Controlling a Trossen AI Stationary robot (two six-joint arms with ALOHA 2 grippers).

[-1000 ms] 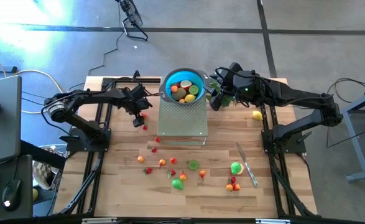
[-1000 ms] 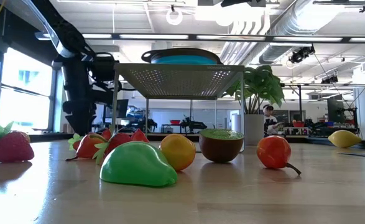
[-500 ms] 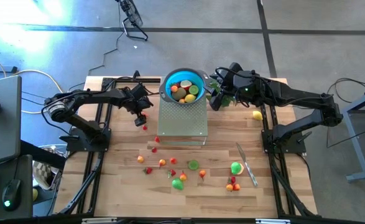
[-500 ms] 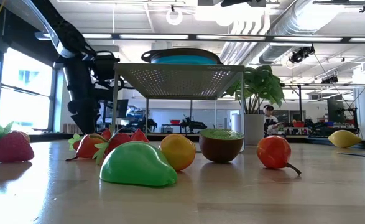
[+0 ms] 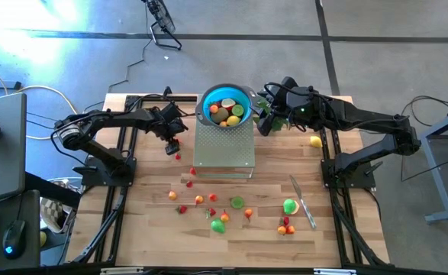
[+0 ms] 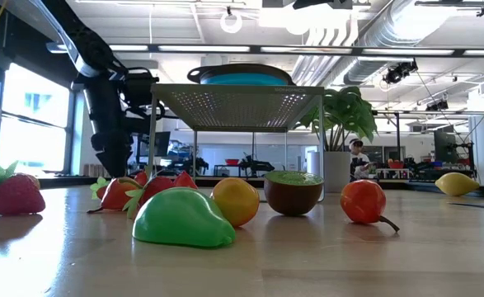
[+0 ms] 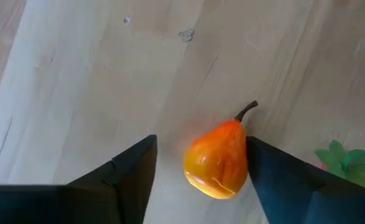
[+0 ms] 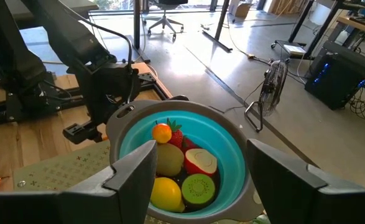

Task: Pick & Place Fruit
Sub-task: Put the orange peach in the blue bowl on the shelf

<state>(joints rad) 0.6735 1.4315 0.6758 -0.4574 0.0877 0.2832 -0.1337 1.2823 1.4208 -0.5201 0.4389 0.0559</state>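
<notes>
An orange-red toy pear point(image 7: 218, 160) lies on its side on the wooden table between the fingers of my left gripper point(image 7: 201, 171), which is open. That gripper point(image 5: 172, 147) points down at the table left of the metal stand point(image 5: 224, 145). The blue bowl point(image 5: 225, 107) stands on the stand and holds several fruits point(image 8: 183, 168). More small fruits point(image 5: 224, 214) lie loose near the table's front edge. My right gripper point(image 8: 201, 180) hangs open in the air beside the bowl, nothing between its fingers. My left gripper comes at the pear from above, one finger on each side of its body. One finger point(image 7: 275, 177) stands right against the pear's side point(image 7: 241, 155); I cannot tell whether it touches. The other finger point(image 7: 132, 171) is a clear gap away. The pear rests on the table.
A strawberry point(image 7: 350, 163) lies close by the pear. A slim knife point(image 5: 303, 201) and a green fruit point(image 5: 289, 205) are at the front right, and a lemon point(image 5: 315, 141) lies near the right arm. A leafy plant point(image 5: 265, 103) stands beside the bowl.
My left gripper's tip has shifted a little toward the stand, staying low over the table. The right arm has kept still.
</notes>
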